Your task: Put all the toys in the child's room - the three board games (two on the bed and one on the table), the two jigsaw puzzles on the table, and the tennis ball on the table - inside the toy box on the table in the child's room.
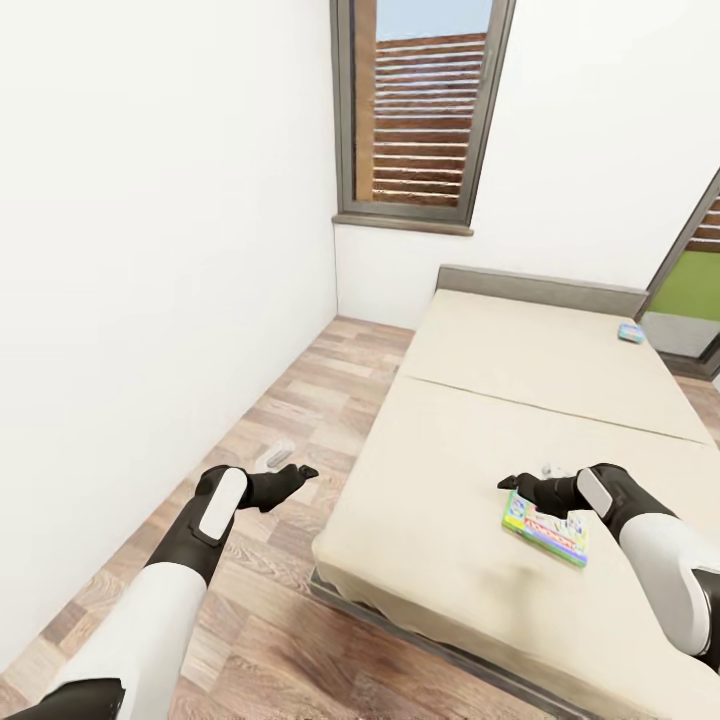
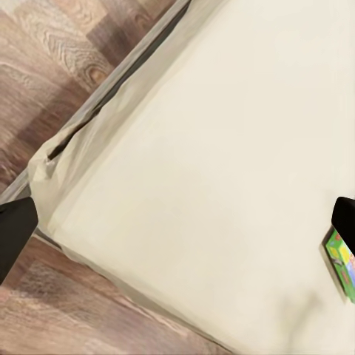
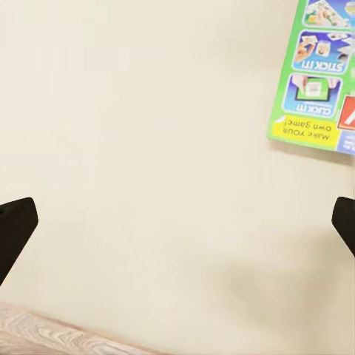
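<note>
Two board games (image 1: 545,528) on bed (image 1: 480,420); right end effector (image 1: 512,484) open above.

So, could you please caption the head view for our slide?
Right tool hovers above green-edged board game on the bed.

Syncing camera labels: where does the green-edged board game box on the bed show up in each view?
Head view: the flat green-edged board game box lies on the beige mattress, lower right, just beneath the right claw.
Left wrist view: a green sliver of it at the right edge.
Right wrist view: its printed lid in the upper right corner.
Shared landmark: the beige mattress, whose edge meets the wood-plank floor.
</note>
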Tool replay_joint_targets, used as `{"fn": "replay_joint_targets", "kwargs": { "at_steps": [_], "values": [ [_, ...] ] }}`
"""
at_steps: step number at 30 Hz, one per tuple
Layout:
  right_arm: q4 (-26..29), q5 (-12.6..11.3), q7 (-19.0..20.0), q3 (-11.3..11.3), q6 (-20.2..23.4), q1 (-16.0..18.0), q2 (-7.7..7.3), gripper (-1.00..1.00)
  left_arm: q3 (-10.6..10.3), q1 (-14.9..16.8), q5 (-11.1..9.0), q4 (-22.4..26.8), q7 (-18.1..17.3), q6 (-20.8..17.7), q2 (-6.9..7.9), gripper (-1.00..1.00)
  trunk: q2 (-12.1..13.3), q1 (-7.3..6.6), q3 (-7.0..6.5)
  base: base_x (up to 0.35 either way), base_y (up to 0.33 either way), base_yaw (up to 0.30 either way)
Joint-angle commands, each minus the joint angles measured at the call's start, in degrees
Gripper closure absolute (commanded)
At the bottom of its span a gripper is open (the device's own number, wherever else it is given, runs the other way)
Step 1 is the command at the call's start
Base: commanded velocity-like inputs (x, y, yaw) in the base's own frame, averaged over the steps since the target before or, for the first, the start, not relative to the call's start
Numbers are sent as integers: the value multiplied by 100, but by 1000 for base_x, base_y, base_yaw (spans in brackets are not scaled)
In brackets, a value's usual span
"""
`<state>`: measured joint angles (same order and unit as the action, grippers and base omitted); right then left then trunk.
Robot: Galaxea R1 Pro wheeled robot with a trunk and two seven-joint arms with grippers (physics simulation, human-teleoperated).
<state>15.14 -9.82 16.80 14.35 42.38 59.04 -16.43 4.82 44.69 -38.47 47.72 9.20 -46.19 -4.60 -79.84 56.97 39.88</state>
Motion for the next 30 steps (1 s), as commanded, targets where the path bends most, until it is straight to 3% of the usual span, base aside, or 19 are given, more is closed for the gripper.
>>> {"fn": "replay_joint_targets", "kwargs": {
  "at_steps": [1, 8, 22, 30],
  "values": [
    [5, -25, -3, 15, 32, 3, -1, -100, 20, 3, -62, 7, 52, -28, -6, -100, -3, 0, 15, 0, 0, 0],
    [98, -21, -1, 15, -11, -9, -46, -100, -6, -29, -64, 69, 52, -3, -8, -100, -3, 0, 54, 63, 0, 0],
    [242, -22, 19, 16, -196, -45, -222, -100, -45, -60, -64, 109, 35, 90, -21, -100, -3, 0, 70, 235, 0, -4],
    [310, -22, 50, 12, -222, -51, -255, -100, -48, -65, -60, 114, 47, 99, -23, -100, -3, 0, 71, 73, 0, -164]
  ]
}}
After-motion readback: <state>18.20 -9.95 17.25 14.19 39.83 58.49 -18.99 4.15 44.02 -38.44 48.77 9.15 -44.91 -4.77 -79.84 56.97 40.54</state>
